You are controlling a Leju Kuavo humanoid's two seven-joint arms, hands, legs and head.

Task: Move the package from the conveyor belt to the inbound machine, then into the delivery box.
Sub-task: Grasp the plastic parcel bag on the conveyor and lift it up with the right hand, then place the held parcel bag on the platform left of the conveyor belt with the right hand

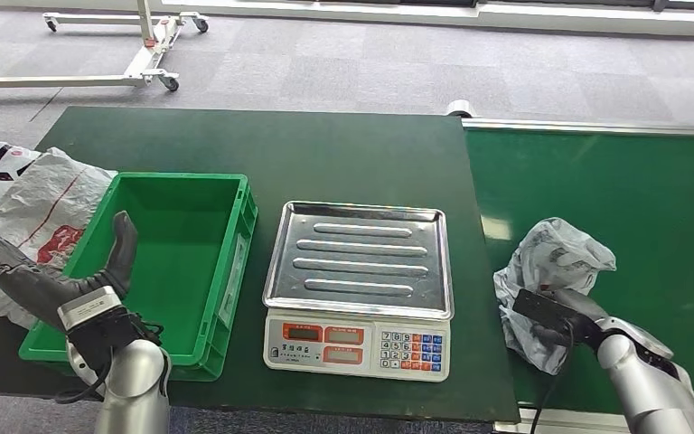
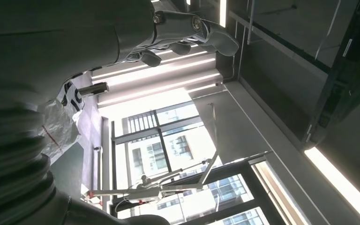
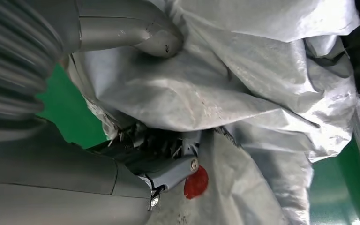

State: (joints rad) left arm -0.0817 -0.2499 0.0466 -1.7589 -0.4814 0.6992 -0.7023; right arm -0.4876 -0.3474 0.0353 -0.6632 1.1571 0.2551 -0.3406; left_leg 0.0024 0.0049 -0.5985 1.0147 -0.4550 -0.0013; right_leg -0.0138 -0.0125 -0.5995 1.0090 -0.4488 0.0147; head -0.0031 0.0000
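1 package (image 1: 553, 271), a crumpled grey bag, lies on the conveyor belt (image 1: 651, 199). Right hand (image 1: 556, 316) grips it; left hand (image 1: 50, 271) hangs spread, holding nothing. Secure the grasp on bunched film before lifting toward the scale (image 1: 359, 285).

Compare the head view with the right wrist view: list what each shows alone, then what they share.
Head view alone: the green crate, the scale with its bare steel tray, the left hand raised open beside the crate, and large white bags at the table's left end.
Right wrist view alone: a red spot on the package wrapping.
Both: the grey package on the green conveyor belt, with the right hand closed on it.
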